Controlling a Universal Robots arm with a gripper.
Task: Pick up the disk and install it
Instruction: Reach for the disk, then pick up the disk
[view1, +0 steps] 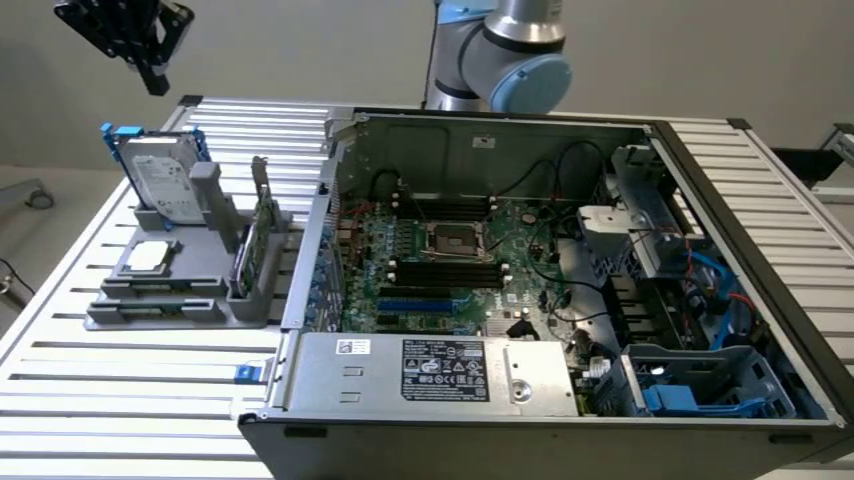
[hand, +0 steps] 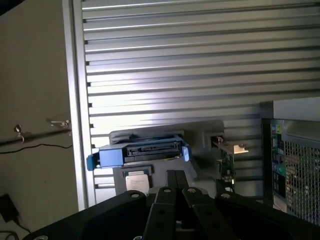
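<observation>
My hand (view1: 156, 80) hangs in the air well above the slatted tabletop (view1: 120, 400), its two fingers pressed together with nothing between them. The disk (view1: 163, 180) is below me, well apart from my fingers. It stands upright on its edge in the grey holder (view1: 174, 305), white label facing out, with its blue carrier showing along the top edge and one corner. From my wrist I look down on that top edge (a blue strip with a dark connector along it), just past my fingertips. On the same holder, lower than the disk and farther from me, a small square silver chip (view1: 150, 257) lies flat. A thin card (view1: 260, 215) stands upright in a slot on the holder's side away from the disk. Beyond that card, farther from me, the open computer case (view1: 481, 140) lies on the tabletop with its motherboard exposed, and a blue plastic cage (view1: 721, 385) sits in the corner farthest from my hand.
</observation>
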